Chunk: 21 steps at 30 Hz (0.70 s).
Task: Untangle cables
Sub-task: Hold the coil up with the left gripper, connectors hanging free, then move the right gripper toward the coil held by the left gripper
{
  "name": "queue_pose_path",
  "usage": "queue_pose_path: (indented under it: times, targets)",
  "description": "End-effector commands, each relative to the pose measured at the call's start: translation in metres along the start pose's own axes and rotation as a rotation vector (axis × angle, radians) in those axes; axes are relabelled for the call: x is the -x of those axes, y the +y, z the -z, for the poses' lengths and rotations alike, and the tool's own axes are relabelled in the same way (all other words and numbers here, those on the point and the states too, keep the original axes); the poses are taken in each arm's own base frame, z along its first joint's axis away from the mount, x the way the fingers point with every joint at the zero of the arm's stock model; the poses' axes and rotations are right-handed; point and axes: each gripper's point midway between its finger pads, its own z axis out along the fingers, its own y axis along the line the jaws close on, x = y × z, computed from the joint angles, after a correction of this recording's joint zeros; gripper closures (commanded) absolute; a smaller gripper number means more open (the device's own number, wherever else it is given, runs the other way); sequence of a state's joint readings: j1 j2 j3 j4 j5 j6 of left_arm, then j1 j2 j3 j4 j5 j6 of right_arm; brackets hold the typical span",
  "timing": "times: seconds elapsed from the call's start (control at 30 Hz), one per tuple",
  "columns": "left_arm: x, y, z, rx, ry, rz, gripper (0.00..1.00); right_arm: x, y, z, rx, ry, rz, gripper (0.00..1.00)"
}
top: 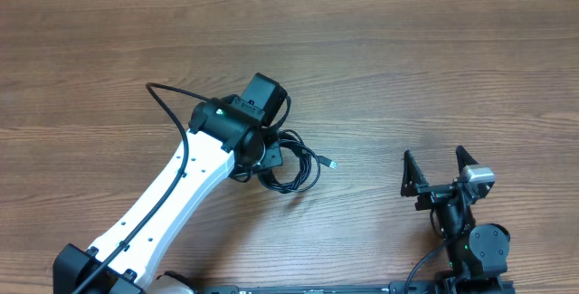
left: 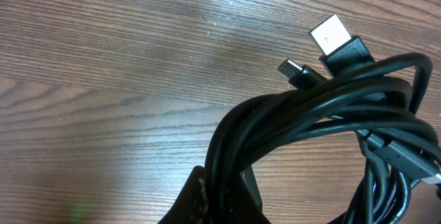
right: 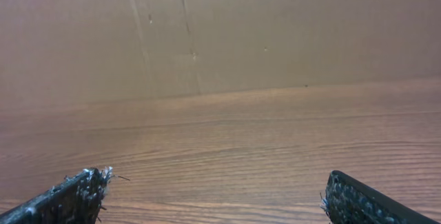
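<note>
Our left gripper point(top: 264, 156) is clamped on the cables point(top: 294, 165), at the left edge of the bundle point(left: 317, 114). In the wrist view several black strands run down together between its fingers point(left: 193, 200). The bundle hangs coiled above the table point(top: 407, 59), with a silvery tip point(top: 333, 164) sticking out on its right. Our right gripper point(top: 434, 163) sits well to the right of the bundle, jaws wide apart and empty.

We think the main risk is that pinch. With several strands caught at once, any pull could drag the whole bundle or draw the loops tighter instead of freeing one cable. The two plugs point(left: 336, 34) at the bundle's upper side could also snag in a loop as strands slide. If our right gripper takes the same strands, nothing would separate. The thin strands might also slip out of the grip.
</note>
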<state>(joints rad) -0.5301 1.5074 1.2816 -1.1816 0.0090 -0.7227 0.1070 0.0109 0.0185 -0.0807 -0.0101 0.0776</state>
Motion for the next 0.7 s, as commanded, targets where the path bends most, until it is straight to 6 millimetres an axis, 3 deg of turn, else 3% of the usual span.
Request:
queue_pose_path:
  times: [0.0,0.07,0.17,0.27,0.47,0.67]
  targets:
    - [0.007,-0.001,0.008,-0.007,-0.047,-0.084,0.96,-0.006,0.014,0.000,0.081,0.023,-0.149,0.00]
    - [0.010,0.002,0.008,0.011,-0.062,-0.092,0.96,-0.007,0.038,0.004,0.216,0.069,-0.386,0.00]
    - [0.023,0.011,0.010,0.070,-0.132,-0.088,0.96,-0.013,0.100,0.032,0.546,0.348,-0.863,0.00]
    - [0.037,0.011,0.012,0.089,-0.202,-0.082,0.96,-0.018,0.120,0.049,0.636,0.515,-1.037,0.00]
    - [0.058,-0.006,0.017,0.029,-0.292,-0.135,0.96,-0.017,0.113,0.044,0.607,0.463,-0.965,0.01]
    - [0.057,-0.005,0.020,0.040,-0.294,-0.219,0.96,-0.013,0.093,0.036,0.398,0.495,-0.889,0.01]
